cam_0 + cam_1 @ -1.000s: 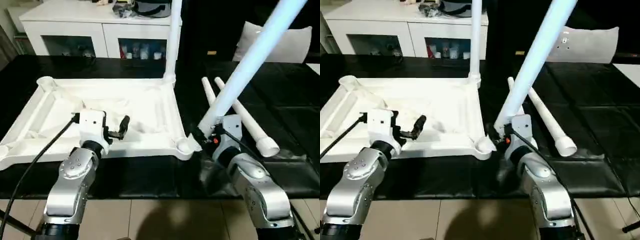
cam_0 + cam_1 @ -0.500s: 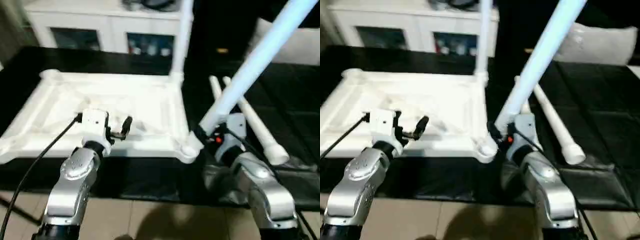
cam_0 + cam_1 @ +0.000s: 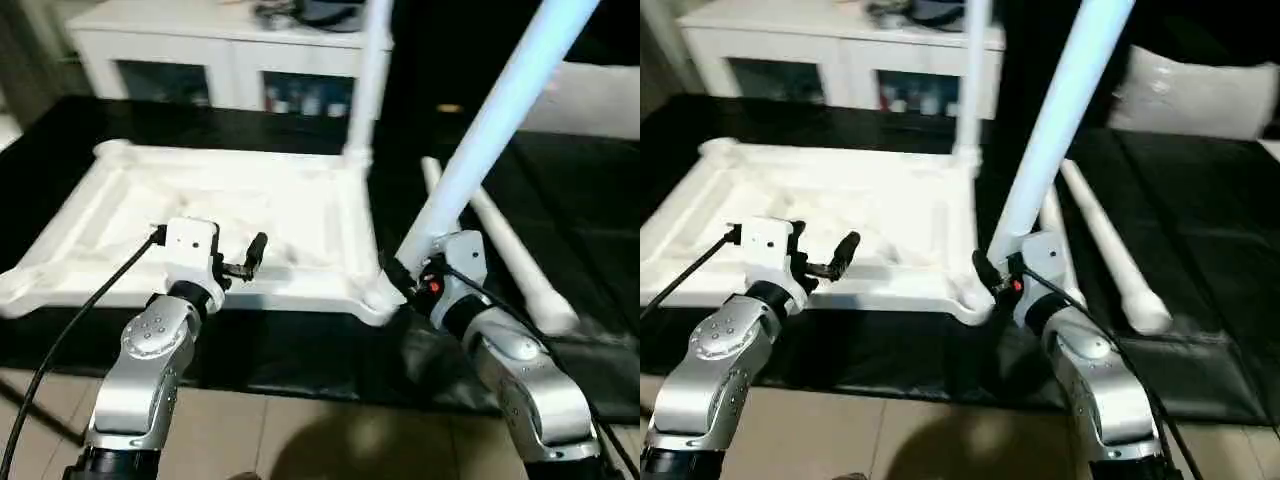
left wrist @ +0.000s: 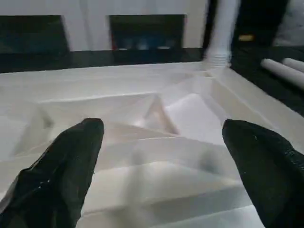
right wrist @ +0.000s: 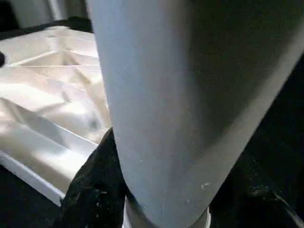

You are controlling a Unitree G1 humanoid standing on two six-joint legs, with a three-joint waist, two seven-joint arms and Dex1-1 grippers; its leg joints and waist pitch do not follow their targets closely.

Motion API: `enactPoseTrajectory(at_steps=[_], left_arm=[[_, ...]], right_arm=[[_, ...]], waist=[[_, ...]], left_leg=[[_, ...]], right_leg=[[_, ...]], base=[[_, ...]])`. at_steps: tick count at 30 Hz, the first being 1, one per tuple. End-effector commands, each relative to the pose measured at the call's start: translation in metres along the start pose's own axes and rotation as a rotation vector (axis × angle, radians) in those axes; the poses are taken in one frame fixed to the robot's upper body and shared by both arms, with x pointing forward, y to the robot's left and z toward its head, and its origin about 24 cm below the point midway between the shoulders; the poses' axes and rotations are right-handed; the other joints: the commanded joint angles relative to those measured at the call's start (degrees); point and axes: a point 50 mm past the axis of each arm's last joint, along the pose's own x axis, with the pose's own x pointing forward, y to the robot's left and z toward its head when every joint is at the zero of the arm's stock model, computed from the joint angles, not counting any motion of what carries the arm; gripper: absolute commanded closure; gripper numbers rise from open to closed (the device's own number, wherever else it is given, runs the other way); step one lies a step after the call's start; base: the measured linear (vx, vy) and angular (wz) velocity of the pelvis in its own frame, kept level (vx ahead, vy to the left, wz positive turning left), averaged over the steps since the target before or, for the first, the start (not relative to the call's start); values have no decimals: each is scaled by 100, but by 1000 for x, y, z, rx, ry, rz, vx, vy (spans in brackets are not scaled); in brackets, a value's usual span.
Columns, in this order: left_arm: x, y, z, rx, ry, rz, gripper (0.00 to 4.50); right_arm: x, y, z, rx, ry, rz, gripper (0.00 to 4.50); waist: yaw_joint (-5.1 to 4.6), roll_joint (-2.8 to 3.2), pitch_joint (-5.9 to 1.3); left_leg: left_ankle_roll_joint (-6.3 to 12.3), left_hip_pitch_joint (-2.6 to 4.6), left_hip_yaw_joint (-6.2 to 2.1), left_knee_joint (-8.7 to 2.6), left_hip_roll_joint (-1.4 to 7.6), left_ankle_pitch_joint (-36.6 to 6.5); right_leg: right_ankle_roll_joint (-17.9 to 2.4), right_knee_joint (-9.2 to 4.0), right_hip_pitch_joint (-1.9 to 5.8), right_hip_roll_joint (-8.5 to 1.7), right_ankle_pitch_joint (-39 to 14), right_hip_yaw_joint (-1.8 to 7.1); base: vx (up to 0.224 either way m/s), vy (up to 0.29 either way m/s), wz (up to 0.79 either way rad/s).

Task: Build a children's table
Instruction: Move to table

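Note:
The white table top (image 3: 300, 215) lies upside down on the black surface, ribbed underside up. One white leg (image 3: 368, 70) stands upright in its far right corner socket. My right gripper (image 3: 408, 272) is shut on the lower end of a second leg (image 3: 490, 120), which leans up and to the right, its foot just beside the near right corner socket (image 3: 377, 296). Over the near edge of the top hovers my left gripper (image 4: 164, 128), open, its black fingers (image 4: 71, 161) wide apart with nothing between them.
Two loose legs (image 3: 510, 250) lie side by side on the black surface right of the top. A white glass-door cabinet (image 3: 200, 50) stands behind, and a grey cushion (image 3: 600, 100) at the back right. Tiled floor runs along the near edge.
The whole picture has shifted, so the camera has moved. The held leg's foot sits slightly closer to the near right socket. The left gripper stays open in place.

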Motion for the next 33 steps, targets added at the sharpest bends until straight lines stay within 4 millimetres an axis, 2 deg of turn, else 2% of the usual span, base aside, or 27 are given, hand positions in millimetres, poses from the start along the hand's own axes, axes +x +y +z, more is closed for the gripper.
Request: enactPoseTrajectory(at_steps=[1,3,5,6,7,9,10,11,12,14,15,16,17,18,19,20,21,22,23,24,25,26,27,28,29,30,33], left_arm=[[0,-1,4,4,-8,-8,0],[0,-1,4,3,-7,-8,0],[0,-1,4,1,-6,-7,0],[0,-1,4,1,-6,-6,0],[0,-1,4,0,-6,-5,0],[0,-1,4,0,-5,-5,0],[0,-1,4,1,-5,-5,0],[-1,-1,4,2,-4,-5,0],[-1,-1,4,2,-4,-5,0],[-1,-1,4,4,-2,-5,0],[-2,-1,4,5,-2,-4,0],[-2,0,4,6,-2,-4,0],[-2,0,4,6,-2,-3,0],[-2,0,4,7,-2,-3,0],[-2,0,4,7,-1,-3,0],[-2,0,4,7,-3,-4,0],[-2,0,4,7,-4,-5,0],[-2,0,4,8,-4,-6,0],[-2,-1,4,9,-4,-5,0],[-2,-1,4,10,-4,-5,0],[-2,-1,4,11,-5,-5,0],[-2,-1,4,11,-4,-6,0],[-1,-1,4,12,-3,-6,0],[-1,-1,4,13,-3,-7,0],[-1,-2,4,13,-4,-8,0],[-1,-2,5,13,-4,-9,0],[-1,-2,5,13,-5,-10,0]], right_arm=[[-3,-4,-1,21,3,-25,261],[-3,-4,-1,10,5,-19,261],[-3,-4,-1,1,5,-13,261],[-3,-4,-1,0,6,-14,261],[-3,-4,-1,0,6,-14,261],[-3,-4,-1,-1,6,-17,261],[-3,-4,-1,-1,6,-18,261],[-3,-4,0,-9,7,-7,261],[-3,-4,0,-19,10,3,261],[-2,-2,-1,-40,16,12,261],[-2,-2,-1,-38,14,15,261],[-2,-1,0,-34,6,13,261],[-2,-1,0,-15,-3,7,261],[-3,-3,1,13,-9,-6,261],[-3,-3,1,9,-10,-11,261],[-3,-3,1,1,-8,-11,261],[-3,-3,1,-9,-6,-9,261],[-3,-3,0,-9,-5,-9,261],[-3,-3,0,-8,-5,-9,261],[-3,-3,0,-8,-5,-9,261],[-3,-3,0,-9,-5,-10,261],[-3,-3,0,-9,-5,-10,261],[-3,-3,0,-10,-5,-12,261],[-3,-3,0,-10,-5,-13,261],[-3,-3,0,-11,-4,-15,261],[-3,-3,-1,-11,-4,-15,261],[-3,-3,-1,-12,-4,-17,261]], waist=[[-81,81,-180],[-64,90,-208],[-12,70,-339],[2,48,-394],[18,61,-421],[5,61,-492],[5,61,-492],[-5,59,-529],[-1,59,-550],[2,50,-552],[97,16,-571],[120,-14,-532],[65,101,-494],[-138,311,-562],[-378,167,-578],[-175,160,-502],[-214,114,-492],[-53,-193,-427],[51,-328,-401],[319,-320,-422],[346,-329,-432],[382,-277,-385],[342,-247,-357],[296,-118,-349],[307,-7,-452],[279,21,-474],[248,21,-403]], left_leg=[[-290,292,-106,-583,406,-4137],[-310,324,-117,-675,440,-4225],[34,85,29,-687,345,-2751],[257,33,104,-652,313,-1943],[373,41,131,-632,298,-1535],[923,84,146,-499,219,-135],[923,84,146,-499,219,-135],[1429,157,129,-411,176,601],[1730,216,110,-367,168,951],[2049,296,83,-327,159,1287],[2398,-159,65,-180,-114,1383],[2512,-339,12,-118,-147,1346],[2413,-221,-102,-144,-109,1296],[2243,1034,-538,-252,496,1281],[2819,1122,-842,-363,750,1831],[3127,1168,-775,-250,886,1874],[3203,1067,-788,-311,893,1918],[2337,673,-205,-181,317,800],[1999,316,-14,-43,-29,276],[1413,-86,36,433,-173,-218],[1098,-210,-22,429,-65,-7],[445,-144,-9,151,-24,538],[277,-60,16,-60,38,644],[182,-47,24,-239,142,754],[126,29,-17,-209,276,917],[-16,68,-46,-230,330,938],[-269,112,-28,-339,374,-60]], right_leg=[[-468,-609,28,-169,-3694,228],[-597,-493,93,-134,-3003,333],[-868,-456,392,-180,-2117,448],[-970,-448,492,-179,-1706,456],[-1025,-430,516,-165,-1428,449],[-1148,-296,537,-50,-364,387],[-1148,-296,537,-50,-364,387],[-1192,-205,513,20,70,352],[-1197,-163,489,55,155,332],[-1195,-125,451,88,102,324],[-891,-276,844,-89,269,223],[-647,-341,947,-215,285,150],[-396,-363,899,-166,-7,-11],[-527,234,-99,294,-812,24],[-279,485,-286,278,-972,149],[-173,689,-614,120,-1059,425],[-84,801,-665,61,-910,526],[-300,144,-367,-122,3,888],[-368,-62,16,-200,-218,1129],[-819,-281,507,-762,-323,1658],[-893,-157,605,-765,94,1583],[-779,27,410,-438,1244,1242],[-710,59,291,-272,1441,1071],[-683,106,228,-100,1536,907],[-752,220,172,-47,1796,922],[-932,231,158,-23,1810,887],[-1203,109,137,-46,905,881]], base=[[58,-27,6],[116,2,1],[117,1,-7],[0,0,0],[104,-8,-3],[127,-2,-3],[134,2,-2],[133,1,1],[212,3,1],[131,4,2],[0,0,0],[98,18,29],[103,7,52],[214,-106,44],[157,-120,18],[139,-151,-7],[43,-70,8],[43,-70,8],[42,-87,18],[49,-85,3],[49,-85,3],[15,-72,-9],[0,0,0],[0,0,0],[0,0,0],[0,0,0],[-17,16,0]])
